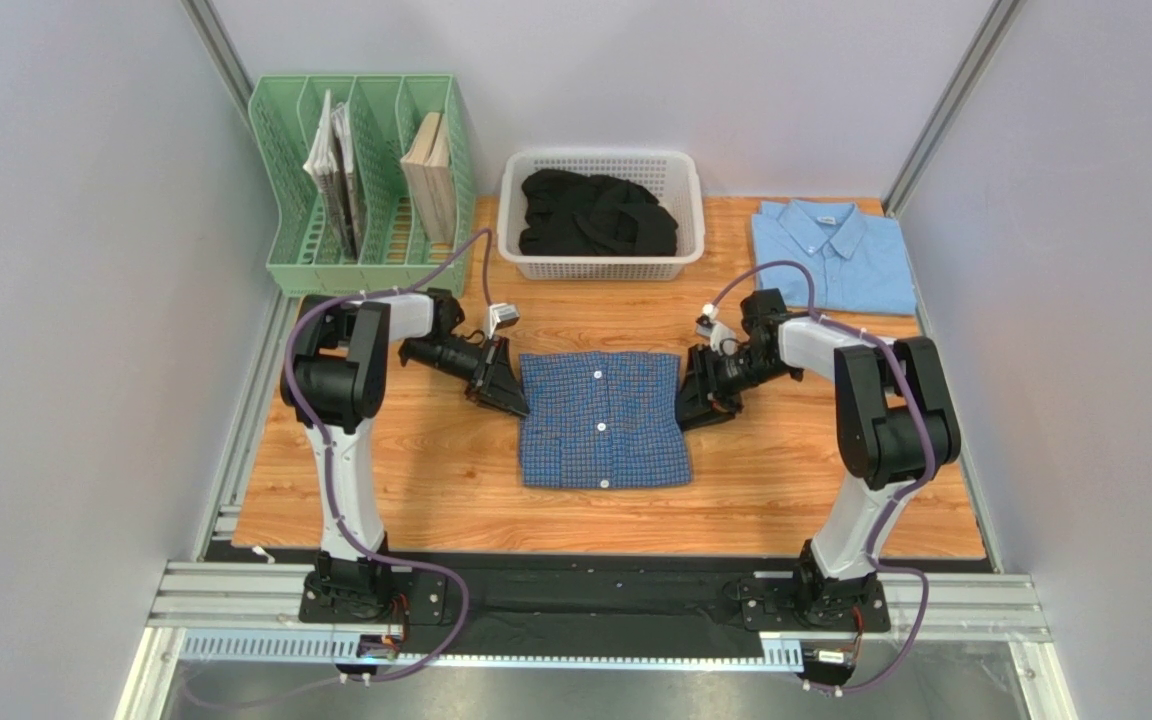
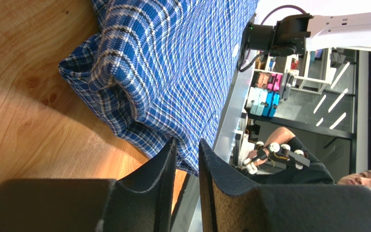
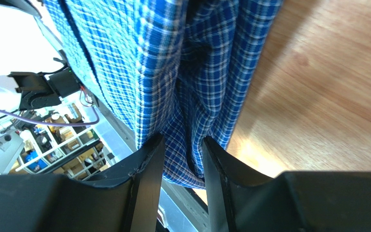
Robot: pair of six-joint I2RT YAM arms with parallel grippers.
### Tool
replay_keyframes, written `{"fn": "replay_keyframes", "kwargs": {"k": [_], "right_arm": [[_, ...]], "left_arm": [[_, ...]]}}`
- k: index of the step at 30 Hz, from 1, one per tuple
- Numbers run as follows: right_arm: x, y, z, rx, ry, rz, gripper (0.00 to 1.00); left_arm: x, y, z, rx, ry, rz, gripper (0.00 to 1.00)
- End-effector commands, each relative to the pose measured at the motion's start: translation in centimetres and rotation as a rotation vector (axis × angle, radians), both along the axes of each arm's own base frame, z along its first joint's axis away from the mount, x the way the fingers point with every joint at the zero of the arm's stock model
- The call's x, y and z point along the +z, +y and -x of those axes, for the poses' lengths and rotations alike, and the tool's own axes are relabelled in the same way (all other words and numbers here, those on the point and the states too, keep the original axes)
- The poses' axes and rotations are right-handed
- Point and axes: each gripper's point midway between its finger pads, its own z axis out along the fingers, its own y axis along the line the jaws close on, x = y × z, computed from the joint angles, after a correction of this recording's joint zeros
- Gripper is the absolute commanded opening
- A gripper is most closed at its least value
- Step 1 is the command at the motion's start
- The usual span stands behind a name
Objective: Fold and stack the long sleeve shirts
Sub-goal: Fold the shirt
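Observation:
The dark blue checked shirt [image 1: 603,420] lies folded into a rectangle at the table's middle, buttons up. My left gripper [image 1: 504,393] is at its upper left edge. In the left wrist view the jaws [image 2: 187,141] stand slightly apart, with the shirt's folded edge [image 2: 173,63] just past the tips. My right gripper [image 1: 692,402] is at the upper right edge. Its jaws [image 3: 182,137] are parted, and a fold of the checked cloth [image 3: 173,63] lies loosely between them. The plain light blue shirt [image 1: 833,255] lies folded at the back right corner.
A white basket [image 1: 605,267] holding dark clothes stands at the back centre. A green file rack [image 1: 364,270] with books stands at the back left. Bare wooden table [image 1: 432,480] shows to the left, right and front of the checked shirt.

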Motion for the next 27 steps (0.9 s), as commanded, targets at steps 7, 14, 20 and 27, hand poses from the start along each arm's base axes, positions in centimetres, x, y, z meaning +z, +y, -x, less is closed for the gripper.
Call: {"fn": "replay_keyframes", "kwargs": {"k": [7,14,20,27], "right_arm": [[-1.0,0.4,-0.8,0.01,0.028,-0.008,0.31],[-0.7,0.4,-0.9,0.011,0.017,-0.013,0.0],[0.0,0.6,-0.9,0.013,0.001,-0.034,0.0],[0.2,0.6,-1.1,0.008,-0.009,-0.03,0.0]], "left_arm": [[1.2,-0.9,0.7,-0.044,-0.061,0.064,0.32],[2.0,-1.0,0.4,-0.04,-0.092,0.069,0.37],[1.4,-0.9,-0.4,-0.025,-0.097,0.029,0.38],[-0.3,-0.1,-0.6,-0.001,-0.098,-0.092,0.39]]}}
